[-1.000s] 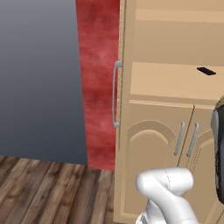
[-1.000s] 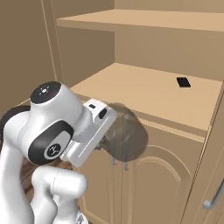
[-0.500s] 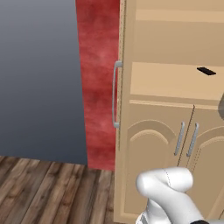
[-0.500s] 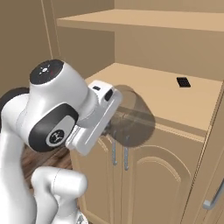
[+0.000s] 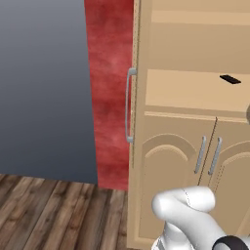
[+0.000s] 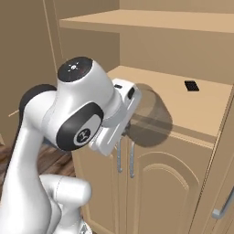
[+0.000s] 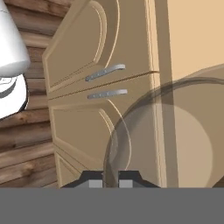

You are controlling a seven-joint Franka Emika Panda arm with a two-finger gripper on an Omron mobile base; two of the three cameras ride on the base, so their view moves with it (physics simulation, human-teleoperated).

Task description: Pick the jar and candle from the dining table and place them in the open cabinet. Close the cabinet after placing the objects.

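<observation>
I have the jaws of my gripper (image 7: 110, 177) pinching the jar (image 6: 148, 119), which hangs over the front edge of the open cabinet (image 6: 192, 151) shelf. A small flat black object (image 6: 191, 85) lies toward the shelf's back right corner.

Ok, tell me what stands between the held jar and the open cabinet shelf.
Nothing visible does. The gripper holds the jar at the shelf front edge; a small black object lies far back, off the direct path.

jar (image 6: 153, 116): smoky clear glass | cabinet (image 6: 183, 173): matt tan wood, seemingly smooth
</observation>
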